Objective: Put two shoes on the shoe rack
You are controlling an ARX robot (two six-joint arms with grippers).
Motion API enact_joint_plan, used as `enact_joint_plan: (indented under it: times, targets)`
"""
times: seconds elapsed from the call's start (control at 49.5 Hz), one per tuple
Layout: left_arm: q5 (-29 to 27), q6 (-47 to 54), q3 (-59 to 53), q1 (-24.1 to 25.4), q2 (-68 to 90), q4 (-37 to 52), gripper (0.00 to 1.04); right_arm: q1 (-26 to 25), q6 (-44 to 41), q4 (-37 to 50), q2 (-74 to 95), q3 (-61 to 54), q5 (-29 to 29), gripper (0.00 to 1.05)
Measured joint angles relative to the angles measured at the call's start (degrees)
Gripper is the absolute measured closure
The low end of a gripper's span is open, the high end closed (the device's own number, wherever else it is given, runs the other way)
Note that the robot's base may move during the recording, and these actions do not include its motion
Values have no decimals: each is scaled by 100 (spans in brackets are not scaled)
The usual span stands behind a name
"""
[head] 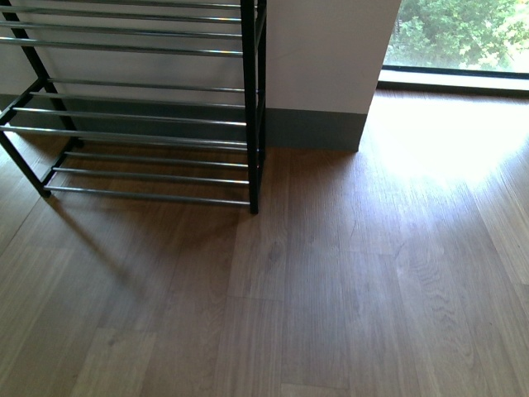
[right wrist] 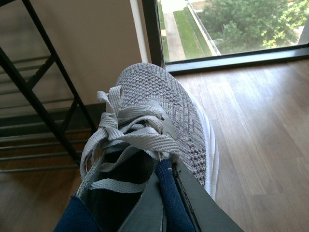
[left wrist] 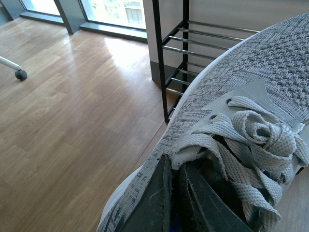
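From the front camera I have the rack (head: 250, 107) at the far left, its black end frame standing on the wood floor (head: 331, 289) against the white wall (head: 322, 58), with the chrome rods running off to the left in tiers. A window (head: 463, 33) sits at the far right, throwing a bright patch of light onto the boards below it. On the left wrist feed, the left gripper (left wrist: 175, 169) has its dark fingers (left wrist: 159, 198) pinched together on the collar edge of the left-held shoe (left wrist: 270, 63), a grey knit trainer with grey laces bunched in a loose knot just past the fingertips. Its toe points toward the rack (left wrist: 159, 58), which stands beyond it and apart from it; a small caster (left wrist: 20, 74) rests on the floor well off to the side. On the right wrist feed, the right gripper (right wrist: 166, 181) is clamped on the navy collar of the right-held shoe (right wrist: 159, 92), a matching grey knit trainer with a white sole. That shoe is off the floor, toe pointing away toward the corner where wall meets window. The rack (right wrist: 34, 96) is close beside it, not touching.
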Motion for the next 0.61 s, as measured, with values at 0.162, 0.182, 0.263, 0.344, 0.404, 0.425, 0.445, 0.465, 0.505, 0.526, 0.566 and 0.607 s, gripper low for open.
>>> enact_joint_plan:
  times: [0.162, 0.182, 0.263, 0.344, 0.404, 0.425, 0.445, 0.465, 0.505, 0.526, 0.566, 0.607]
  targets:
    - [11, 0, 0, -2, 0, 0, 103, 0, 0, 0, -2, 0, 4, 103]
    - [13, 0, 0, -2, 0, 0, 103, 0, 0, 0, -2, 0, 2, 103]
    - [9, 0, 0, 0, 0, 0, 103, 0, 0, 0, -4, 0, 2, 103]
    - [7, 0, 0, -2, 0, 0, 103, 0, 0, 0, -4, 0, 0, 103]
    - [2, 0, 0, 0, 0, 0, 103, 0, -2, 0, -7, 0, 0, 103]
    - [2, 0, 0, 0, 0, 0, 103, 0, 0, 0, -2, 0, 0, 103]
    - [9, 2, 0, -2, 0, 0, 103, 0, 0, 0, 0, 0, 0, 103]
    - [11, 0, 0, -2, 0, 0, 103, 0, 0, 0, 0, 0, 0, 103]
    - [11, 0, 0, -2, 0, 0, 103, 0, 0, 0, -2, 0, 4, 103]
    - [11, 0, 0, -2, 0, 0, 103, 0, 0, 4, -9, 0, 7, 103]
    - [17, 0, 0, -2, 0, 0, 103, 0, 0, 4, -7, 0, 26, 103]
    - [28, 0, 0, -9, 0, 0, 103, 0, 0, 4, 0, 0, 46, 103]
